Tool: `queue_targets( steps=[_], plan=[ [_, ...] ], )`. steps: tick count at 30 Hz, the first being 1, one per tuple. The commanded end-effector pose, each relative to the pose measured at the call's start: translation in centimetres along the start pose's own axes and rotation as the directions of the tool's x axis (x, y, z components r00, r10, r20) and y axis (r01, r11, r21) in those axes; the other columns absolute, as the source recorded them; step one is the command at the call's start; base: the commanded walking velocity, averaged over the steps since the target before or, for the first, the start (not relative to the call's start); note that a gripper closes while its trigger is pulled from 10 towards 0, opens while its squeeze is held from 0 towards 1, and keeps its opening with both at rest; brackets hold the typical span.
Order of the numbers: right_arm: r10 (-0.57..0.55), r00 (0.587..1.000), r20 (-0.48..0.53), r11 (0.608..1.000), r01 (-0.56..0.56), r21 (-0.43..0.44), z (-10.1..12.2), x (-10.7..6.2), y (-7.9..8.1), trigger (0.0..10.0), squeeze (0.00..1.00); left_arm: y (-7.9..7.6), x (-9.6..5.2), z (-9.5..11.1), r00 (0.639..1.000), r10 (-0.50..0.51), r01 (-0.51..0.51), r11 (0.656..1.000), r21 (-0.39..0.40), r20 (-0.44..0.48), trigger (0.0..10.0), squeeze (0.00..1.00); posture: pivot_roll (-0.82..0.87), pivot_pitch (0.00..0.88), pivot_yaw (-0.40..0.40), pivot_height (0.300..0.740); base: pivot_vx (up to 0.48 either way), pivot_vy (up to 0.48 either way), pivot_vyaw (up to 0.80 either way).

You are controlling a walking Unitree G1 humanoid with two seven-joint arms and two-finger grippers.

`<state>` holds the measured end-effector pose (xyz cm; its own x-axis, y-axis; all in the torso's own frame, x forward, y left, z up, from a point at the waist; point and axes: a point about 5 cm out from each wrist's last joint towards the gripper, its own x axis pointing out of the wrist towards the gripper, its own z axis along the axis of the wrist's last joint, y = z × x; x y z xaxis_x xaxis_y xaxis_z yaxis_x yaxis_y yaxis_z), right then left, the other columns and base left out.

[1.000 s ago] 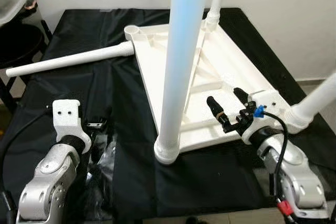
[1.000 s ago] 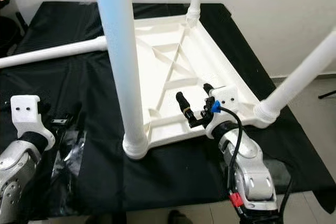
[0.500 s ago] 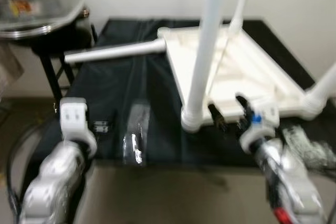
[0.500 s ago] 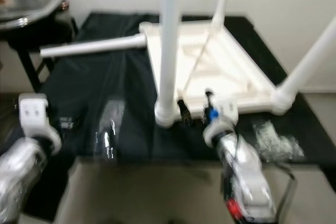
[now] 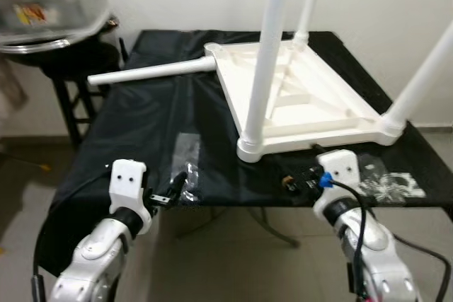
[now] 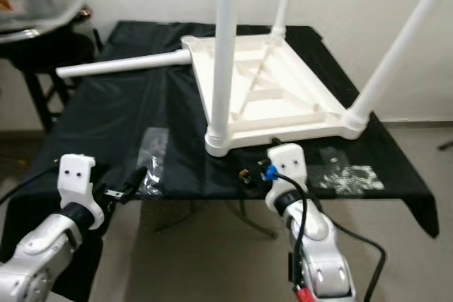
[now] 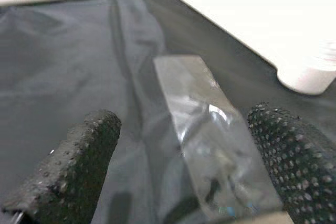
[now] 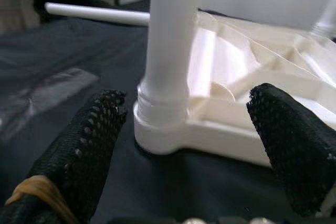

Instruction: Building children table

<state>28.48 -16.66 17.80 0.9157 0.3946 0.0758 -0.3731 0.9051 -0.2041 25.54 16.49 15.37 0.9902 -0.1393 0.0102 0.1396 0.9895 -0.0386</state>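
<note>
Three upright legs [image 5: 265,54] of white table [image 5: 297,100] cut off above

Backed away from the surface [image 5: 141,125]: whole scene shifted as the camera retreated, front edge and floor come into sight. Right end effector [image 5: 301,182], a second ago over the upturned table [image 5: 297,97] beside the near leg [image 5: 265,68], now pulled off it and hovering at the front edge, fingers apart. Left end effector [image 5: 177,187] likewise drawn back to the edge, open, near a plastic bag [image 7: 210,145]. Second bag [image 5: 386,183] newly visible at right, possibly hardware.
</note>
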Motion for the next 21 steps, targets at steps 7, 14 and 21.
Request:
queue_targets(
  steps=[7, 14, 21],
  plan=[
    [0.065, 0.997, 0.047, 0.996, -0.061, -0.070, 1.9, 3.0, -2.3, 10.0, 0.00, 0.5, 0.0, 0.5, 0.998, 0.031, -0.031, 0.999, -0.010, 0.058, 10.0, 0.00, -0.01, 0.213, -0.021, 0.740, 0.000, 0.000, 0.00],
    [0.286, 0.957, 0.056, 0.958, -0.284, -0.033, 3.4, 3.7, -1.8, 10.0, 0.00, -1.1, -1.7, 2.3, 0.960, -0.220, 0.234, 0.970, -0.066, 0.171, 10.0, 0.00, 0.01, 0.252, -0.029, 0.740, 0.000, 0.000, 0.00],
    [0.422, 0.906, 0.043, 0.904, -0.416, -0.100, 4.6, 4.9, -3.0, 10.0, 0.00, -1.2, -3.1, 4.4, 0.877, -0.435, 0.443, 0.897, 0.010, 0.205, 10.0, 0.00, 0.02, 0.269, -0.040, 0.740, 0.000, 0.000, 0.00]
  ],
)
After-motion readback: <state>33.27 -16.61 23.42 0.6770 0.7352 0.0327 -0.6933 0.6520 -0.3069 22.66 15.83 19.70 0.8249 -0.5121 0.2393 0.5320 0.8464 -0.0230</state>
